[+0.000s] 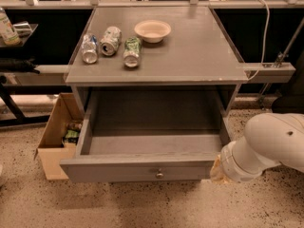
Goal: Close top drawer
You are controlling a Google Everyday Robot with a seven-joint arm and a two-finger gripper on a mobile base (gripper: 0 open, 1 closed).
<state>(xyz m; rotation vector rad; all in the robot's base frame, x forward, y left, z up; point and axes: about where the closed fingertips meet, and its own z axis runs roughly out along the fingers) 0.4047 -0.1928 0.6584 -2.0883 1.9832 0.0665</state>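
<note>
The top drawer [137, 171] is a wide grey wooden drawer pulled far out of the grey cabinet [190, 56], its shallow box empty. Its flat front faces me with a small round silver knob [159, 175] at centre. My white arm [266, 146] comes in from the lower right. The gripper [217, 171] sits at the drawer front's right end, mostly hidden behind the arm's wrist.
On the cabinet top lie three cans [110, 42] and a cream bowl [152, 30]. An open cardboard box [54, 137] with items stands on the speckled floor left of the drawer. Black shelving and metal rails run behind.
</note>
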